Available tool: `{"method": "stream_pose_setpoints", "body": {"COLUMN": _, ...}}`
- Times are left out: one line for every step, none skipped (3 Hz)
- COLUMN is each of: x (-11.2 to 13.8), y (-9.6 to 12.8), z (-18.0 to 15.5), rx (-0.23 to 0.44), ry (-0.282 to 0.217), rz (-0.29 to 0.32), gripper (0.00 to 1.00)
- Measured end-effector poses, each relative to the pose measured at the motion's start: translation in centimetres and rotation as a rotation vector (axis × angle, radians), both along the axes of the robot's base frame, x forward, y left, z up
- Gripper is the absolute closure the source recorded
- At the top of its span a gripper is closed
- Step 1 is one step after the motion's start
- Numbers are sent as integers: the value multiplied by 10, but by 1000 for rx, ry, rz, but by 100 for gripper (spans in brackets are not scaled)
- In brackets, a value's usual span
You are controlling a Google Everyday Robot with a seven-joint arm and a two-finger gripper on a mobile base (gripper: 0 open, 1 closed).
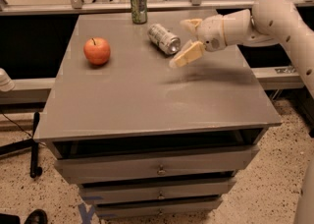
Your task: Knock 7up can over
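Note:
The 7up can (163, 38) lies on its side on the grey cabinet top (147, 95), back centre, its silver end facing front right. My gripper (182, 42) hangs just right of the can, its two tan fingers spread open and empty. One finger (187, 54) points down-left near the can's end, with no clear contact. The white arm (274, 16) reaches in from the right.
A darker green can (139, 5) stands upright at the back edge. A red apple (96, 51) sits at the left. The cabinet has drawers (157, 169) below. A metal rail (147, 7) runs behind the top.

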State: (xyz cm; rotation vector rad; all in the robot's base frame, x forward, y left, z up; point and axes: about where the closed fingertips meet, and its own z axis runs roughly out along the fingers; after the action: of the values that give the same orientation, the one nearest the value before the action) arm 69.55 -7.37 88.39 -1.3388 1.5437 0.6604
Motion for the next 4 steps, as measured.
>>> {"method": "stream_pose_setpoints", "body": {"x": -5, "y": 16, "z": -21, "rx": -4, "ry": 55, "rz": 50, "gripper": 0}}
{"method": "stream_pose_setpoints", "body": {"x": -8, "y": 23, "z": -33, "rx": -13, "ry": 87, "rz": 71, "gripper": 0}}
{"method": "stream_pose_setpoints", "body": {"x": -8, "y": 23, "z": -33, "rx": -14, "ry": 88, "rz": 72, "gripper": 0}}
{"method": "stream_pose_setpoints", "body": {"x": -2, "y": 0, "z": -29, "rx": -32, "ry": 95, "rz": 31, "gripper": 0}}
